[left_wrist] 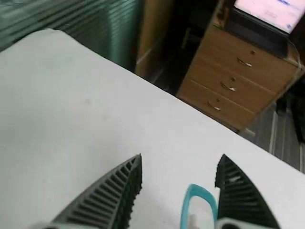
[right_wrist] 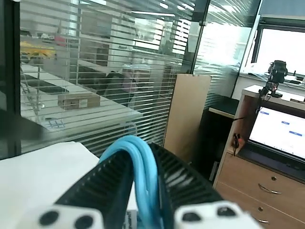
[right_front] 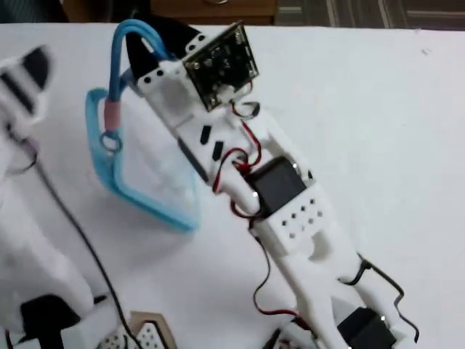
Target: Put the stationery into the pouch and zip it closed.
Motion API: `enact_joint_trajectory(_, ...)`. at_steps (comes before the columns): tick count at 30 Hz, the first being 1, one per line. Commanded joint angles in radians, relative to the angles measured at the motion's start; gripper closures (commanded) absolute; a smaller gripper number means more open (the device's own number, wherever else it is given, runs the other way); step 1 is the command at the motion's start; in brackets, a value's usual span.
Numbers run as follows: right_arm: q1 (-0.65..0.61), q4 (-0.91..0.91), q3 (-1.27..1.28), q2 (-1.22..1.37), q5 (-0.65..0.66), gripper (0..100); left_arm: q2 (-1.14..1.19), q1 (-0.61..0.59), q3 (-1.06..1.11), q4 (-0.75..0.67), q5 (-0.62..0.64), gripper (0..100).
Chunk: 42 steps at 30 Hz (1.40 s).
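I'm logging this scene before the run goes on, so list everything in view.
pouch: one, clear with blue edging, on the table beneath the right arm
strap: one, light blue, from the pouch up into the right pincer
table: one, white, under the pouch
drawer cabinet: one, wooden, beyond the table's edge
screen: one, lit, on the cabinet
left pincer: one, black, open above the table
right pincer: one, black, shut on the strap

Right arm (right_front: pixel 305 225): white printed shells, black servo (right_front: pixel 280 182), red and black cables (right_front: pixel 243 149). Left tool (left_wrist: pixel 181 162): black fingers (left_wrist: pixel 114 195), ribbed inner faces.
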Motion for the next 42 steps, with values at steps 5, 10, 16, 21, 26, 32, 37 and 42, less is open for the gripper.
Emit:
enact_joint_trajectory(5, 0.045, -0.042, -0.044, 0.027, 0.006, 98.3, -0.529, 0.008, 0.183, 0.023, -0.097, 74)
enact_joint_trajectory(10, 0.071, -0.119, -0.058, 0.096, 0.006, 98.3, -0.891, 0.338, 0.701, -0.026, -0.152, 73)
enact_joint_trajectory(16, 0.088, -0.117, -0.160, 0.197, 0.006, 98.3, -0.967, 0.374, 1.157, -0.087, -0.149, 71)
enact_joint_trajectory(21, 0.125, -0.116, -0.222, 0.243, 0.005, 98.3, -0.966, 0.377, 1.252, -0.175, -0.149, 71)
enact_joint_trajectory(26, 0.128, -0.114, -0.222, 0.245, 0.005, 98.3, -0.964, 0.380, 1.407, -0.328, -0.152, 72)
enact_joint_trajectory(32, 0.160, -0.116, -0.224, 0.254, 0.005, 98.3, -0.966, 0.418, 1.496, -0.480, -0.216, 92)
enact_joint_trajectory(37, 0.236, -0.124, -0.224, 0.254, 0.005, 98.3, -0.966, 0.460, 1.452, -0.468, -0.278, 98)
enact_joint_trajectory(42, 0.317, -0.124, -0.222, 0.263, 0.005, 98.3, -0.966, 0.532, 1.332, -0.414, -0.276, 98)
